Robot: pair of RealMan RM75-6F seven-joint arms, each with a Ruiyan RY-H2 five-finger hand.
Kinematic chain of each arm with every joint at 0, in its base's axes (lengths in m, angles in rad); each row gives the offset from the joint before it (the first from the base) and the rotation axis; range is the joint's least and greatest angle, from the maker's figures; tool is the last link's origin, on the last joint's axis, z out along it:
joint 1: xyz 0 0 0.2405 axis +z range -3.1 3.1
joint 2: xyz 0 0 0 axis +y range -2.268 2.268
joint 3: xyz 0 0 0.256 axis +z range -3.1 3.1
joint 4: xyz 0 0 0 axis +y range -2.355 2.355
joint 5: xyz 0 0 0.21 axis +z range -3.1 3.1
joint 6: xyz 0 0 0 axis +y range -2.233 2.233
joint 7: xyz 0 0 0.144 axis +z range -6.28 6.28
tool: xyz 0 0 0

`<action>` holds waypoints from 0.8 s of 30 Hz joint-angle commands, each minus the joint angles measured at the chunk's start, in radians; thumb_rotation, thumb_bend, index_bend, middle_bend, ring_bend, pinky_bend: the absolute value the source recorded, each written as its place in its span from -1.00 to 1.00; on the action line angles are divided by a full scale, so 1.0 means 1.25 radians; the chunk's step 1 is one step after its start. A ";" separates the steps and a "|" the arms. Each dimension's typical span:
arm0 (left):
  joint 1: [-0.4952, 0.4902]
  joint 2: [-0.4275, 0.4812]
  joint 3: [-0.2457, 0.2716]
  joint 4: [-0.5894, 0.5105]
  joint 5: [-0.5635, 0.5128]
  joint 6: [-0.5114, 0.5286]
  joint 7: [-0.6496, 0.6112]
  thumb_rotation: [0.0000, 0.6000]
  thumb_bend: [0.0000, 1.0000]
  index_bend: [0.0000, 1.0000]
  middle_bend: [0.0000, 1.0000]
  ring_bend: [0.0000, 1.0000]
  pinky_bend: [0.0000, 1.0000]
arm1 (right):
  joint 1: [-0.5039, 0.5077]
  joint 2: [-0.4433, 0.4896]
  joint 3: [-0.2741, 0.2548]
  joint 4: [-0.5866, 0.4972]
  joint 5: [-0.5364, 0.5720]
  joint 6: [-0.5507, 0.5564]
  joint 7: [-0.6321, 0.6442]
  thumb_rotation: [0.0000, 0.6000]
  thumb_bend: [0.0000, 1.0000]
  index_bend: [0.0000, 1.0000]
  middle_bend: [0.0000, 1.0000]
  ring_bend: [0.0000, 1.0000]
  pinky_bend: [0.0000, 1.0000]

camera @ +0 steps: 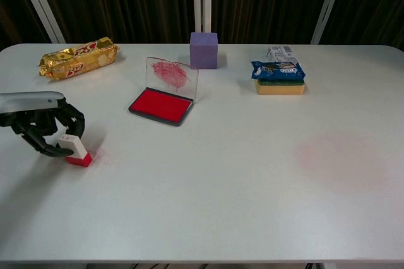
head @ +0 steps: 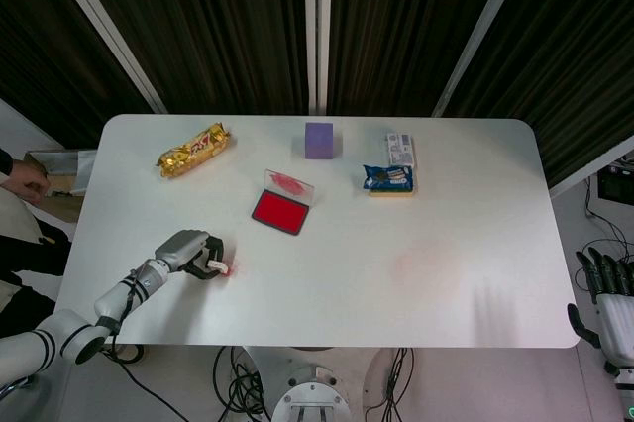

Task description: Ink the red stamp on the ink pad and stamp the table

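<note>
Left hand (camera: 43,131) has its fingers wrapped around the red stamp (camera: 77,149), which sits red-side-down on the tabletop (camera: 208,187) near the left edge. The ink pad (camera: 161,105) is lid-up toward the middle, closer to the far edge. Right hand (head: 606,293) hangs off past the right edge, fingers apart, holding nothing.
</note>
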 commanded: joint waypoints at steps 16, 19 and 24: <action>-0.002 0.002 0.014 0.001 0.012 0.019 -0.005 1.00 0.01 0.04 -0.15 0.95 1.00 | 0.001 0.003 -0.001 -0.005 0.005 -0.006 -0.005 1.00 -0.29 -1.00 -1.00 -1.00 -1.00; 0.000 0.002 0.015 0.001 0.015 0.028 -0.001 1.00 0.01 0.04 -0.19 0.95 1.00 | 0.001 0.004 -0.001 -0.006 0.006 -0.007 -0.005 1.00 -0.29 -1.00 -1.00 -1.00 -1.00; 0.000 0.003 0.018 0.000 0.018 0.035 -0.003 1.00 0.01 0.01 -0.24 0.95 1.00 | 0.002 0.004 -0.001 -0.006 0.006 -0.008 -0.005 1.00 -0.30 -1.00 -1.00 -1.00 -1.00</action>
